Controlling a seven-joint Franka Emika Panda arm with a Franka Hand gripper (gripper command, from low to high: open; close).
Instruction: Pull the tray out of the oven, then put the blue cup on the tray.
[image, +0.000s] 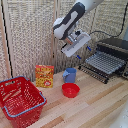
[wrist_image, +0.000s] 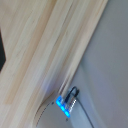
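**Arm aloft over a pale wood table, rack drawn out of the toaster oven**

The scene sits on a light wooden table (image: 95, 107) of long planks, pale and clean-grained; behind it stands a folding screen (image: 30, 35) of woven beige panels in wooden frames, which closes off the room from view. At the exterior view's right the toaster oven (image: 116, 50), black and silver, has its front door dropped down; the tray (image: 104, 63), a silvery-grey wire rack of thin parallel bars, is pulled forward out of the opening and lies over the lowered door. The blue cup (image: 69, 75) stands upright on the table, near the middle, well clear of the tray and just behind the red bowl (image: 70, 90); it is not on the rack. To the exterior view's left of the cup a yellow and red box (image: 44, 76) stands upright; further left and nearer the camera, a red basket (image: 21, 100) with a blue-grey rim rests on the wood.

The white and black arm reaches down from above; its gripper (image: 82, 50) hangs in the air between the cup and the oven, touching nothing; its fingers are spread wide. The wrist view is blurred; it shows wood grain beside a grey surface, and a small blue glow (wrist_image: 62, 103) with a dark cable.
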